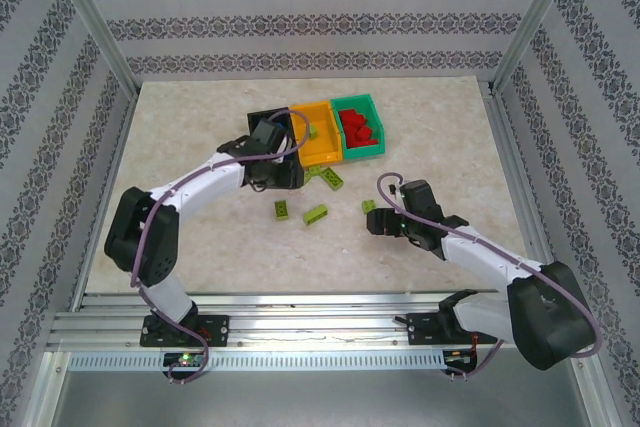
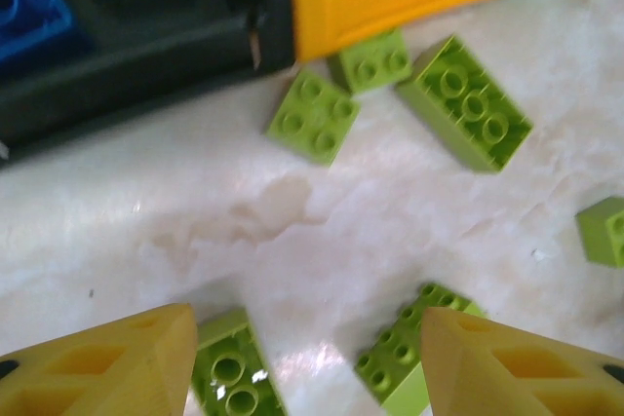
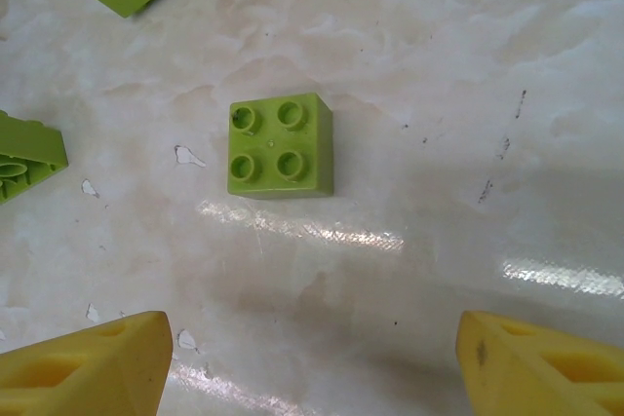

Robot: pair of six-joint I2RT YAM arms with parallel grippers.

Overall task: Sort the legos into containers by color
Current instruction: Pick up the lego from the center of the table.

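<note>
Left arm (image 1: 200, 187): rooted at the near left of the worktop (image 1: 450, 127), it was held raised at the shoulder and stretched forward and to the right. The wrist was set low over the near edge of the black bin (image 1: 258, 117).

Left pincer (image 2: 307, 323): released, with its two yellow fingers (image 2: 117, 358) spread wide above bare worktop and nothing gripped. Two lime legos were seen close to the tips, one (image 2: 229, 377) beside one finger and one (image 2: 409, 358) beside the other.

Black bin: placed at the left end of a row of three and partly covered by the arm in the top view. Blue legos (image 2: 29, 7) were seen inside it from the left wrist.

Orange-yellow bin (image 1: 328, 145): set in the middle of the row, against its neighbours. One lime piece (image 1: 312, 131) was seen inside.

Teal green bin (image 1: 365, 152): set at the right end of the row, with red legos (image 1: 358, 127) heaped in it.

Loose pieces: a square four-stud lime brick (image 2: 314, 116), a smaller one (image 2: 370, 60) just beside the orange-yellow wall, and an eight-stud brick (image 2: 465, 102) were scattered on the worktop on the near side of the bins.

Right pincer (image 3: 314, 328): released, with its fingers parted widely and held low over the worktop. A square lime lego (image 3: 281, 146) lay studs up ahead of the tips, in line with the gap and untouched.

Right arm (image 1: 490, 257): rooted at the near right and bent at the elbow. The forearm was directed leftward and away, and the wrist was tipped down toward the middle of the worktop.
</note>
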